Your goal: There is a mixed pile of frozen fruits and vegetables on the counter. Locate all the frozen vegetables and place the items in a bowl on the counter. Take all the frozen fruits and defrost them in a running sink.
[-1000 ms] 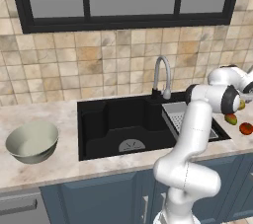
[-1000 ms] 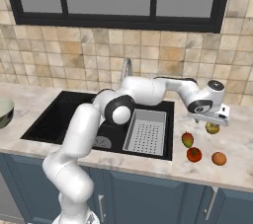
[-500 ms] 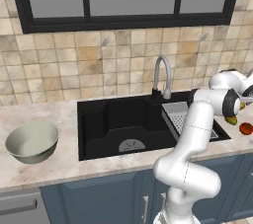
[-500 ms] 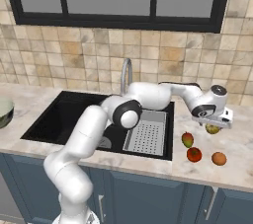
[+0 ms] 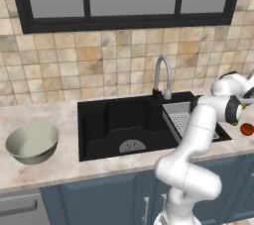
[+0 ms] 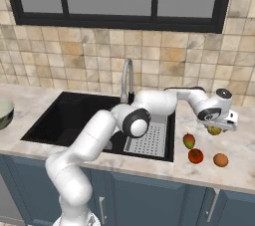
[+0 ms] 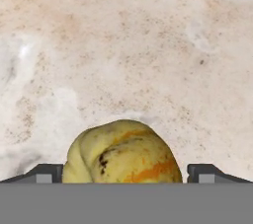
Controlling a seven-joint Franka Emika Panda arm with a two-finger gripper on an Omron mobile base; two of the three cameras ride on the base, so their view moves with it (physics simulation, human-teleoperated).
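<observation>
Gripper (image 7: 126, 172) jaws wide astride yellowish vegetable (image 7: 122, 153), on counter (image 7: 148, 45)

My arm reaches far out to my right, wrist bent down. My gripper (image 6: 217, 126) points at the surface below, jaws spread wide (both fingertips (image 7: 45, 172) low, 1 on each side), nothing clamped.

The light is bright and even, with no glare. No clear shadow lies on the counter (image 7: 148, 45) around the yellowish piece (image 7: 121, 151) between the finger tips (edges look slightly fuzzy). Nothing bends.
</observation>
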